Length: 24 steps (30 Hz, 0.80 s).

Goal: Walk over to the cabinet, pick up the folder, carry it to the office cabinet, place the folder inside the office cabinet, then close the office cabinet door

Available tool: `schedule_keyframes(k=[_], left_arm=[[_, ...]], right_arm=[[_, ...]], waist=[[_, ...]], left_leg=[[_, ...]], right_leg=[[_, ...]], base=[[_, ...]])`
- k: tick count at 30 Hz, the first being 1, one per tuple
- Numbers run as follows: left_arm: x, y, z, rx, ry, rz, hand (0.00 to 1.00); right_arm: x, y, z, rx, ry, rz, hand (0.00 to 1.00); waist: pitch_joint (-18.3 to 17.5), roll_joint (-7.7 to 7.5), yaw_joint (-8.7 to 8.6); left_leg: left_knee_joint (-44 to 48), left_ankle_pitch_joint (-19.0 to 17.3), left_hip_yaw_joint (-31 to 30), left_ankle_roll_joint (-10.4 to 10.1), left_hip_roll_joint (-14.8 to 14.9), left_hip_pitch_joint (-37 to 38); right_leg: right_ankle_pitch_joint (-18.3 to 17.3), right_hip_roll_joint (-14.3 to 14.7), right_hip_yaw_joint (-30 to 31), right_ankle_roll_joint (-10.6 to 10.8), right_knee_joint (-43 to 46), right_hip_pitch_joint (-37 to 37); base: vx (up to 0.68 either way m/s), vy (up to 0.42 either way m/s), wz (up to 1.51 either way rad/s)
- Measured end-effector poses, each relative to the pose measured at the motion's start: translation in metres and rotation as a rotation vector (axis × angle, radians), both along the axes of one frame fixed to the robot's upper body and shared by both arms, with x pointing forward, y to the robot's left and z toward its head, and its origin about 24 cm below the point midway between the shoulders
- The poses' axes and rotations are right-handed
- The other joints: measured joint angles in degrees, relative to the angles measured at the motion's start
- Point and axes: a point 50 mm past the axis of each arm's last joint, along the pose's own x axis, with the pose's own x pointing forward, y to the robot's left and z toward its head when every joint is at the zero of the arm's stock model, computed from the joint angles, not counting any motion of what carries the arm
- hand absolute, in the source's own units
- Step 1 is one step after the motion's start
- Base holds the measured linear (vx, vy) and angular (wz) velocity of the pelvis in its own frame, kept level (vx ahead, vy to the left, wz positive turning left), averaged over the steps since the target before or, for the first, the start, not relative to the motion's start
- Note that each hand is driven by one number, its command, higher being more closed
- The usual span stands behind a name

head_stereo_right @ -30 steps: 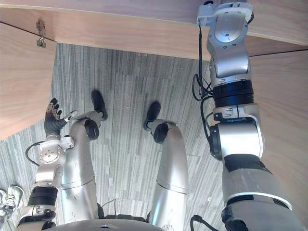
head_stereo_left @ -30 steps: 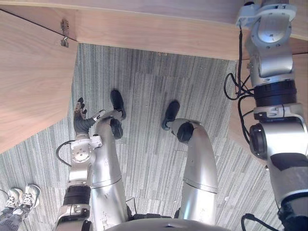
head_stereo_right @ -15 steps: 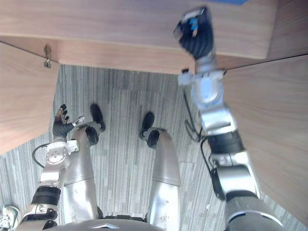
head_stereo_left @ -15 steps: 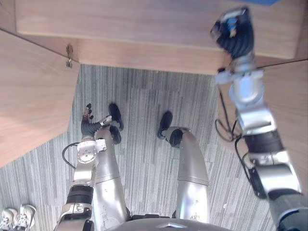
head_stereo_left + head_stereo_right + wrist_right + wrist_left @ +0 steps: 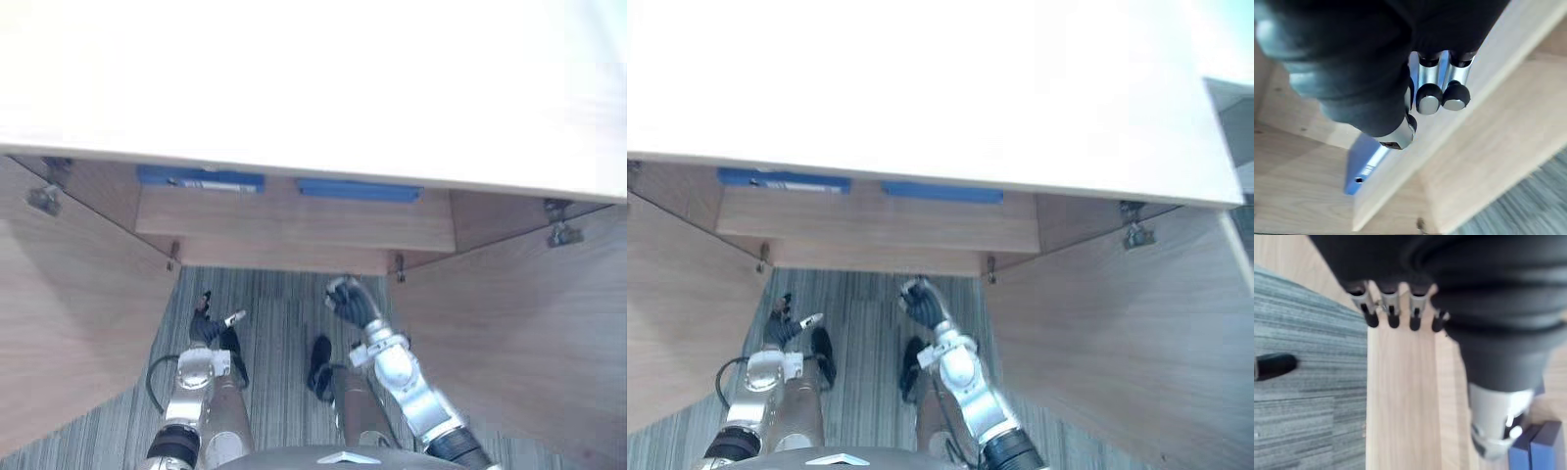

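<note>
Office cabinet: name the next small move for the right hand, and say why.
Probably swing the right hand out to the right door and start pushing it shut. One blue folder and a second blue folder lie on the shelf inside, the hand hangs in front of the shelf, apart from them, and the left door stands open too.

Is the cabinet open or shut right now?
Open. The left door and right door stand swung out to the sides, and blue folders show on the shelf inside.
</note>
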Motion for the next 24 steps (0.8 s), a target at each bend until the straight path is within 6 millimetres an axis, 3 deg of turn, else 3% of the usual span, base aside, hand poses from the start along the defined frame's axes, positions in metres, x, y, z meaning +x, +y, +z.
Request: schedule_keyframes(k=[1, 4, 8, 13, 19, 24], left_arm=[[-0.005, 0.001, -0.005, 0.002, 0.026, -0.009, 0.00], [-0.015, 0.006, -0.014, 0.011, 0.078, -0.006, 0.00], [-0.033, 0.009, -0.028, 0.012, 0.160, 0.005, 0.00], [-0.055, 0.006, -0.047, -0.018, 0.286, 0.006, 0.00], [-0.073, 0.005, -0.061, -0.025, 0.393, 0.012, 0.00], [-0.079, 0.004, -0.065, -0.031, 0.425, 0.000, 0.00]], right_arm=[[-0.006, -0.009, -0.022, -0.006, 0.109, -0.070, 0.00], [-0.019, -0.032, -0.054, -0.014, 0.274, -0.215, 0.00], [-0.041, -0.056, -0.080, 0.031, 0.425, -0.392, 0.00], [-0.064, -0.074, -0.097, 0.141, 0.530, -0.603, 0.00], [-0.097, -0.077, -0.120, 0.257, 0.699, -0.785, 0.00], [-0.105, -0.077, -0.124, 0.299, 0.738, -0.837, 0.00]], waist=[[-0.58, -0.08, -0.12], [-1.57, 0.20, -0.49], [-4.39, 0.63, -0.95], [-7.28, 1.17, -1.65], [-8.65, 1.07, -2.54], [-8.83, 1.25, -3.34]], left_leg=[[-2.87, 1.05, 0.38, 0.05, -0.81, 2.35], [-9.06, 3.52, 1.57, 0.36, -2.91, 7.94], [-15.44, 5.62, 2.25, 0.50, -5.04, 14.00], [-26.19, 9.07, 0.65, 0.49, -8.01, 21.86], [-26.28, 8.63, 1.24, 0.64, -8.63, 23.76], [-26.28, 7.95, 1.64, 0.98, -9.04, 25.31]], right_leg=[[1.82, 0.18, 0.00, 0.29, -4.00, 2.64], [5.23, 0.14, 0.49, 0.69, -10.63, 7.99], [6.57, -0.38, 1.88, 1.02, -14.14, 11.82], [6.22, -0.70, 4.22, 1.36, -15.39, 13.99], [6.17, -0.82, 6.51, 1.67, -16.59, 16.01], [6.07, -0.84, 8.09, 1.93, -17.03, 17.45]], base=[[0.05, 0.042, 0.02], [0.05, 0.034, -0.04], [0.01, 0.024, -0.14], [-0.02, 0.045, -0.26], [0.01, 0.041, -0.06], [0.02, 0.018, -0.05]])
